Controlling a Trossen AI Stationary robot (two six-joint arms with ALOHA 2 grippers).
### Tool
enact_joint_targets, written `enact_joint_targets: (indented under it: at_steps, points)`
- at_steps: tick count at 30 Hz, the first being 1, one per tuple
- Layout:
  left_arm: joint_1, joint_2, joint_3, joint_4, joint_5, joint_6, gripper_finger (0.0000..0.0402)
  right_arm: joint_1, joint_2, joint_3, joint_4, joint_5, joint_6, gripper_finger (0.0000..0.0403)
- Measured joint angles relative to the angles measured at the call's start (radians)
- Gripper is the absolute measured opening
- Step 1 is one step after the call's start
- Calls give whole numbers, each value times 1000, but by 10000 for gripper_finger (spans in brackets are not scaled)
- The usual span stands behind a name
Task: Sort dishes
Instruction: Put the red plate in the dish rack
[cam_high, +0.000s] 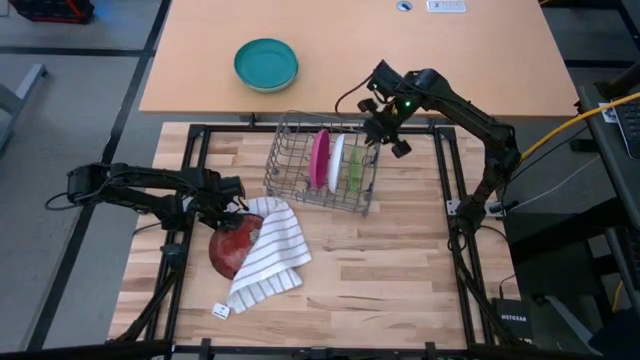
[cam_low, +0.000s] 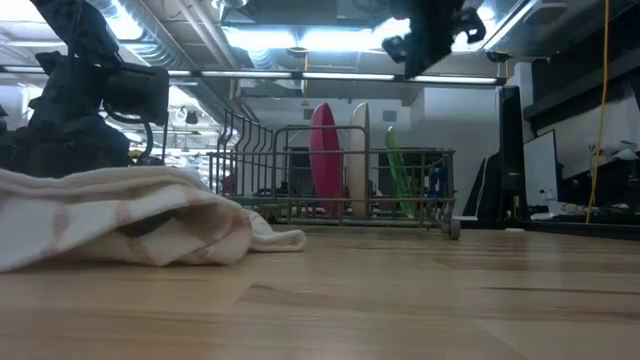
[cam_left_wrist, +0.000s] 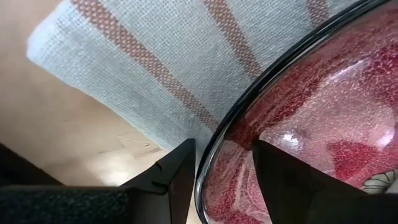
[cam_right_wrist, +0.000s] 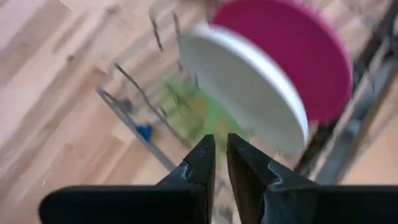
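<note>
A dark red plate (cam_high: 230, 250) lies on the table at the near left, with a white striped cloth (cam_high: 272, 250) over its right part. My left gripper (cam_left_wrist: 221, 168) points down at the plate's far rim (cam_left_wrist: 214, 149), open, one finger on either side of it. A wire rack (cam_high: 300, 180) holds a magenta plate (cam_high: 319, 158) and a whitish plate (cam_high: 337, 162) on edge. Something pale green (cam_low: 397, 170) leans beside them. My right gripper (cam_right_wrist: 221, 155) hangs above the rack's far right corner, its fingers nearly together with nothing between them. My left gripper has the red plate's far rim (cam_left_wrist: 211, 162) between its two fingers, one inside the plate and one outside, coming from above. Whether either finger touches the rim I cannot tell. The plate rests on the table and against the cloth.
A teal bowl (cam_high: 266, 63) sits on the far tabletop beyond the rack. A small white tag (cam_high: 221, 310) lies near the cloth's near corner. Bare wood stretches across the table's near right (cam_high: 400, 270).
</note>
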Motion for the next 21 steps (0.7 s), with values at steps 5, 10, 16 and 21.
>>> enact_joint_targets:
  at_steps: [5, 10, 16, 21]
  points:
    - [-1, 0, -1, 65, 3, -6, 155, 126, -31, 0, 37, -10, -27, 46]
    - [0, 0, -1, 165, 2, -7, 155, 267, -24, -7, 80, -25, -29, 46]
    - [0, 0, -1, 211, 1, -4, 155, 425, -19, -157, 222, -26, -53, 46]
    - [0, 0, -1, 211, 2, 0, 155, 525, -18, -338, 492, -25, -36, 46]
